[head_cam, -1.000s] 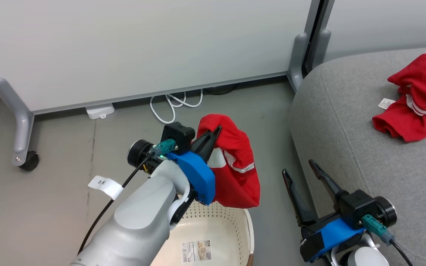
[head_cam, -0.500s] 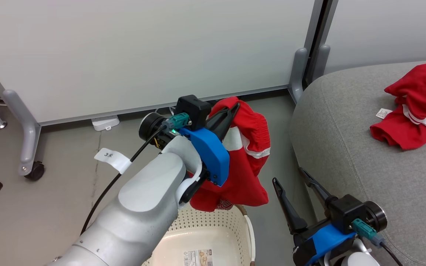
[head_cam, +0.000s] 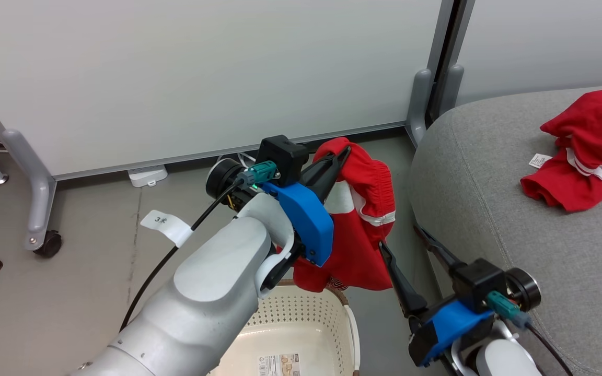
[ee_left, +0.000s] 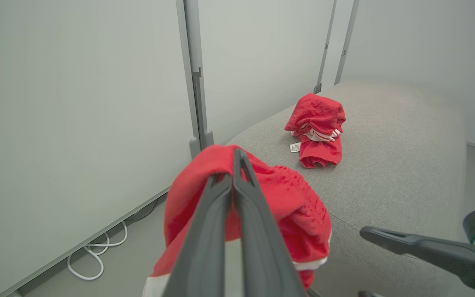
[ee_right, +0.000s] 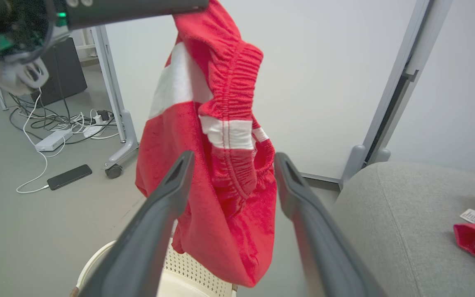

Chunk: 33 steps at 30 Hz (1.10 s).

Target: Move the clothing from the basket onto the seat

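Clothing piece one (head_cam: 578, 156) lies on the seat (head_cam: 489, 209), done. Piece two (head_cam: 363, 240) hangs over the basket (head_cam: 306, 313), pinched in the left gripper (head_cam: 344, 152). Right gripper (head_cam: 399, 236) is spread, empty, just beside it. Remaining: carry over to the seat, release.

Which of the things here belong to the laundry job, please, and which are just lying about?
Job: red garment hanging from the shut left gripper; second red garment lying on the seat; basket; open right gripper.
Lying about: phone; white power strip; partition castor.
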### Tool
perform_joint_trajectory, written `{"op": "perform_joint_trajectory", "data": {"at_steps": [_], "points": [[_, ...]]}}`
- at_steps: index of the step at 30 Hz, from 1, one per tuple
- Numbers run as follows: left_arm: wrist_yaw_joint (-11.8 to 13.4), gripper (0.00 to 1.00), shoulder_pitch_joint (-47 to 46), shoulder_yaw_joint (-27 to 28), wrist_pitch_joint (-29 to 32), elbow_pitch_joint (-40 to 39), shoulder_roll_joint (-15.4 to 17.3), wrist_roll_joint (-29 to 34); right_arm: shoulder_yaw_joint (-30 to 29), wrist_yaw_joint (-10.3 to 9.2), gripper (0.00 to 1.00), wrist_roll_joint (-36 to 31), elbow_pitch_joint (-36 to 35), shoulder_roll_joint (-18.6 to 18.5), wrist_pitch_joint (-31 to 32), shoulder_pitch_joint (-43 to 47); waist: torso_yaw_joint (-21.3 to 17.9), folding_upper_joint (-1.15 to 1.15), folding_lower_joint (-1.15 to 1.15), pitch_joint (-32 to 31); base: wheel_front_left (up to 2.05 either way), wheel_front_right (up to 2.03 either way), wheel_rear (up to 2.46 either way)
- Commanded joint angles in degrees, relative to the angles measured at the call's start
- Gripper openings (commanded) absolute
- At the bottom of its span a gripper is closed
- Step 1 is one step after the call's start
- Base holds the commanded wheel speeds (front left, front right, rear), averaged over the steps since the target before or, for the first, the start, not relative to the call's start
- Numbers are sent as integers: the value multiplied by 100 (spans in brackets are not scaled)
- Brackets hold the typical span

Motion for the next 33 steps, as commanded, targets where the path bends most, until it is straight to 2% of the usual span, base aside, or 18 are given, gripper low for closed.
{"op": "perform_joint_trajectory", "data": {"at_steps": [1, 16, 24, 31, 32, 33], "points": [[17, 0, 0, -20, -7, -33, 5, -12, 18, 1, 100, -44, 40, -2, 38, -127, 13, 0, 0, -5, 0, 0, 0], [44, 0, 54, -134, 8, -162, -7, -62, 539, 2, 100, 255, 995, -143, 331, -983, 125, 0, 0, -14, 0, 0, 0], [37, 0, 17, -222, 29, -293, -13, -100, 1169, 1, 100, 640, 1974, -156, 328, -1626, 183, 0, 0, -22, 0, 0, 0], [50, 0, 38, -269, 38, -350, -16, -121, 1489, 2, 100, 942, 2704, -64, 113, -2030, 229, 0, 0, -66, 0, 0, 0], [52, 0, 48, -279, 40, -354, -17, -129, 1520, 1, 71, 978, 2807, -54, 83, -2072, 237, 0, 0, -79, 0, 0, 0], [53, 0, 57, -285, 46, -360, -17, -134, 1543, 1, 30, 1004, 2900, -44, 57, -2109, 246, 0, 0, -91, 0, 0, 0]]}}
